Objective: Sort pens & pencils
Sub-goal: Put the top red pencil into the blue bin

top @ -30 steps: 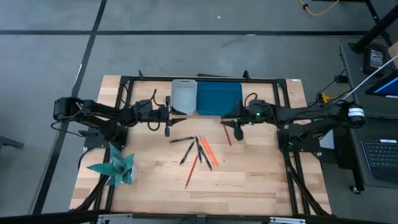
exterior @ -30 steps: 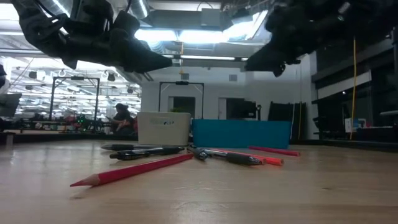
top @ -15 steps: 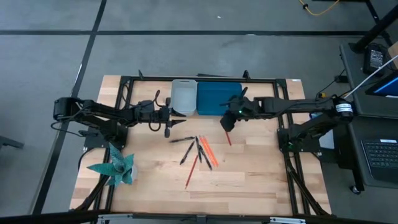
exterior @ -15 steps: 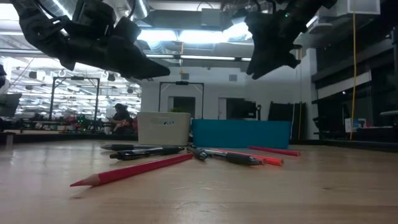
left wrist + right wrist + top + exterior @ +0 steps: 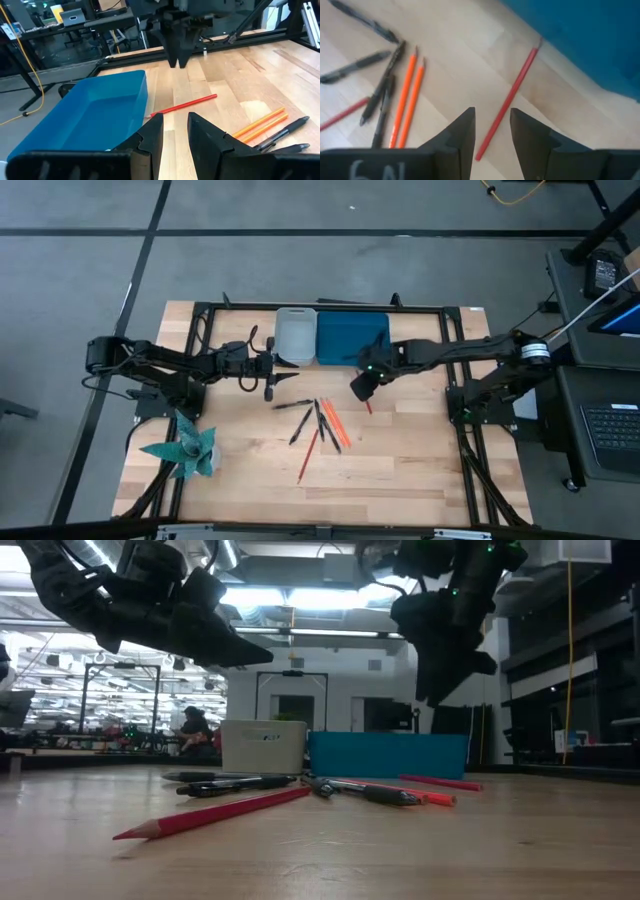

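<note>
From above, the right gripper (image 5: 360,387) is seen to have been tipped downward and lowered from its earlier pose near the blue bin's front; it is now poised over the lone red pencil (image 5: 367,402) lying just in front of the blue bin (image 5: 352,337). No pen or pencil has been shifted. The left gripper (image 5: 270,387) hangs unchanged by the grey bin (image 5: 295,335), beside the main cluster of black pens (image 5: 320,420) and orange pencils (image 5: 333,423).

At table height, the right gripper (image 5: 440,665) is shown tipped downward, w/ clear air between it and the wood; a red pencil (image 5: 215,813) lies nearest the camera, untouched. The left gripper (image 5: 235,645) is held high.

Through the left wrist cam, its fingers (image 5: 202,132) are seen slightly parted, nothing between them; the blue bin (image 5: 90,107) is empty as far as visible.

Through the right wrist cam, the fingers (image 5: 532,135) are parted w/ the lone red pencil (image 5: 507,102) lined up in the gap, not yet pinched.

Judged: approach phase for a first pick; both bins apparently unfilled, so sorting is barely begun.
</note>
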